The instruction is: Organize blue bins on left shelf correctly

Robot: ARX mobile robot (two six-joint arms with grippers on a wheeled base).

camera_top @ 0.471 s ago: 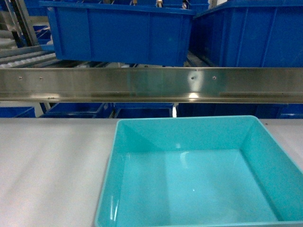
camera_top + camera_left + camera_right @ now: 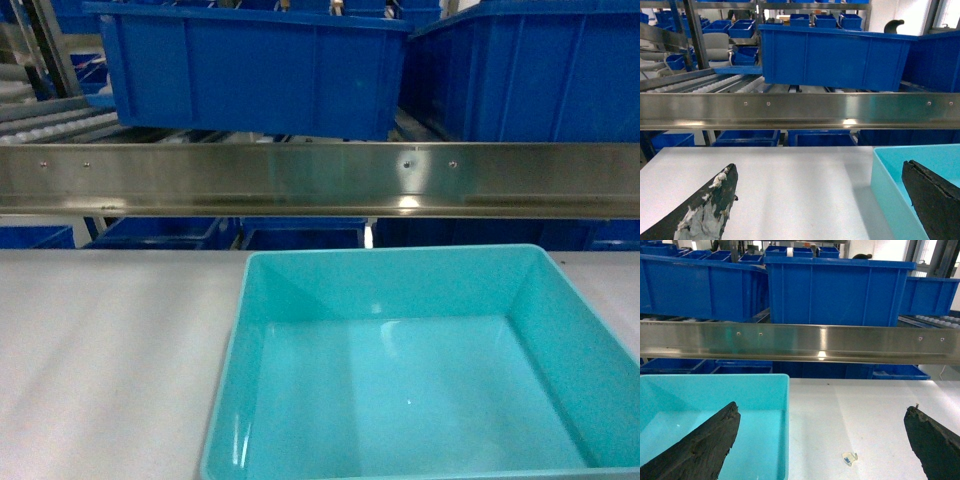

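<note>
Turquoise bin clear of both spread claws.

We see turquoise bin: empty, upright, on white table | steel roller shelf: rail just behind it, above

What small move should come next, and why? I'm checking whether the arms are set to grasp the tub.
Probably lower both arms to clamp the turquoise bin's side walls: the left gripper and right gripper are both open, each still clear of the walls, and the bin rests empty on the white table.
</note>
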